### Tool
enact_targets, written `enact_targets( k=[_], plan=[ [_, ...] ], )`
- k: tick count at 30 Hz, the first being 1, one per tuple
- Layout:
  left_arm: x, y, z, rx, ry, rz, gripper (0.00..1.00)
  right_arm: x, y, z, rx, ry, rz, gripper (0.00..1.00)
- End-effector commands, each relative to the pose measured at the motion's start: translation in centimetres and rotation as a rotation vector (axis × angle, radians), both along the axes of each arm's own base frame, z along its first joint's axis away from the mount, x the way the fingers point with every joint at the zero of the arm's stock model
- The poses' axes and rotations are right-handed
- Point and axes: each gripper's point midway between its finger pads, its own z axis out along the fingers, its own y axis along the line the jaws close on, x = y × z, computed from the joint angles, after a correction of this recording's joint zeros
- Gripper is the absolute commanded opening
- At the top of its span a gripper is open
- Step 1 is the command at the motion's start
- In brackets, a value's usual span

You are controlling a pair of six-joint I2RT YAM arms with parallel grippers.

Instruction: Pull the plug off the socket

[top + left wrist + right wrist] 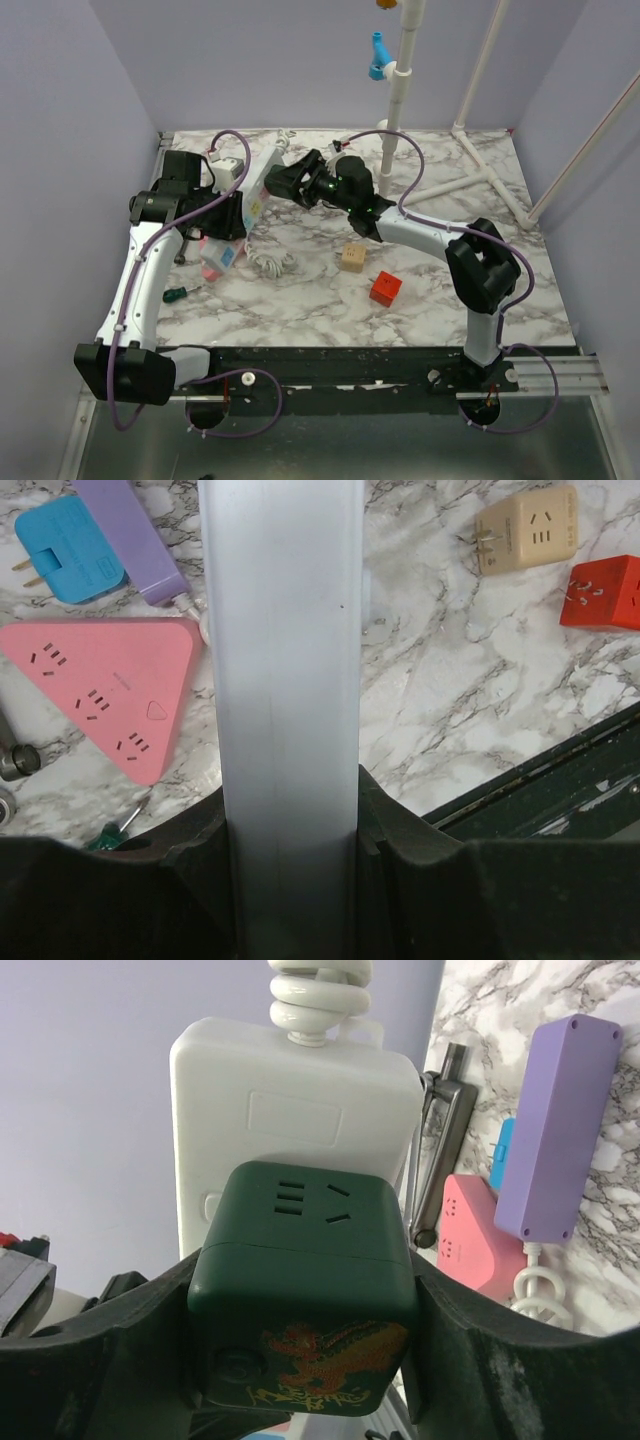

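The socket (285, 680) is a long white strip, and my left gripper (290, 830) is shut on its two long sides. In the top view the socket (262, 180) is held up above the left part of the table, between the two grippers. The plug (300, 1230) is a dark green cube with a gold and red dragon on it, sitting against the white socket (290, 1090). My right gripper (305, 1280) is shut on the plug, one finger pressed to each side. In the top view the right gripper (288, 181) reaches in from the right.
A pink triangular outlet (100, 690), a blue adapter (65, 545) and a purple bar (130, 530) lie beside the socket. A beige cube (352, 257) and a red cube (385, 289) sit mid-table. A green screwdriver (182, 293) lies front left. White pipes (405, 90) stand at the back.
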Motion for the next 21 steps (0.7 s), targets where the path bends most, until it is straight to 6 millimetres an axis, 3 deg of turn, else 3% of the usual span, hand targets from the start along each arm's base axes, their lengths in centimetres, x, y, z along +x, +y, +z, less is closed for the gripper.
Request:
enact_targets(
  k=[1,4,6,15,21],
  plan=[
    [0.8,-0.7,2.0,-0.029,-0.11,-0.045,0.0,-0.1,0.0,-1.1,0.008,0.042,0.007,0.59],
    [1.3,-0.3,1.7,-0.009,-0.113,-0.024,0.0,-0.2,-0.2,-1.0,-0.006,0.043,-0.001,0.35],
    [1.7,0.1,1.5,0.011,-0.115,-0.006,0.0,-0.4,-0.6,-1.0,-0.022,0.05,-0.013,0.28],
    [4.0,2.9,1.2,0.126,-0.149,0.145,0.0,-1.8,-2.2,-0.8,-0.036,0.04,-0.036,0.23],
    [4.6,3.6,0.8,0.153,-0.146,0.184,0.0,-2.7,-2.5,-1.1,-0.006,0.054,-0.021,0.19]
  ],
)
